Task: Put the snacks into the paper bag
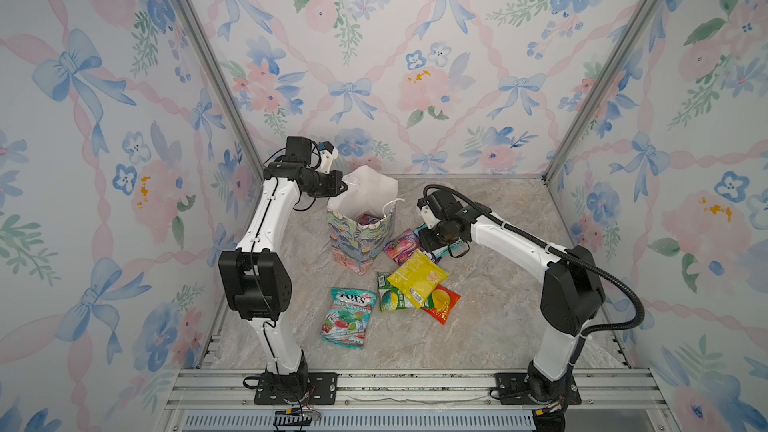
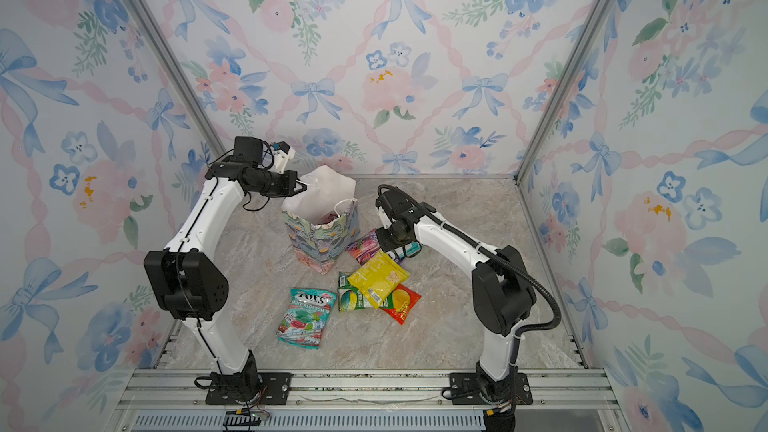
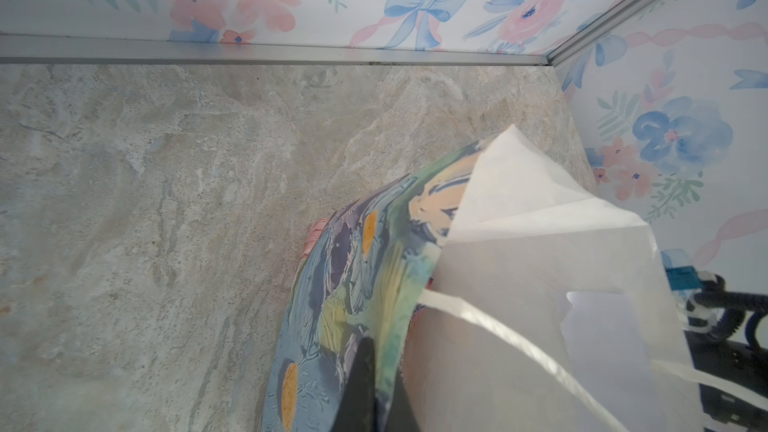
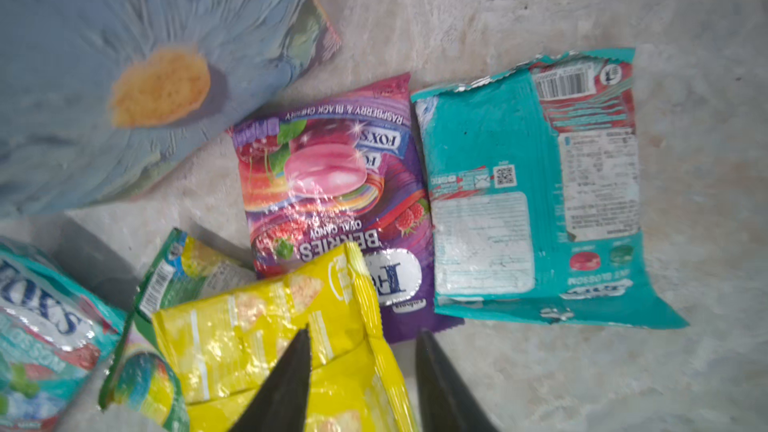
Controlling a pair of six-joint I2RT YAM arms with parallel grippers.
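Packet in teal (image 1: 456, 245) mostly hidden from above by right gripper (image 1: 434, 242)

Teal packet (image 1: 348, 317) reads FOX'S MINT BLOSSOM; purple packet (image 4: 332, 201) FOX'S BERRIES OVAL CANDY, apparently RASPBERRY & BLACK CHERRY

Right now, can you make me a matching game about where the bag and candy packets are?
1 bag
2 yellow packet
3 purple packet
4 mint packet

a nearest the metal rail
b standing up
c on top of the green packet
d between the bag and the face-down teal packet

Pairs: 1-b, 2-c, 3-d, 4-a
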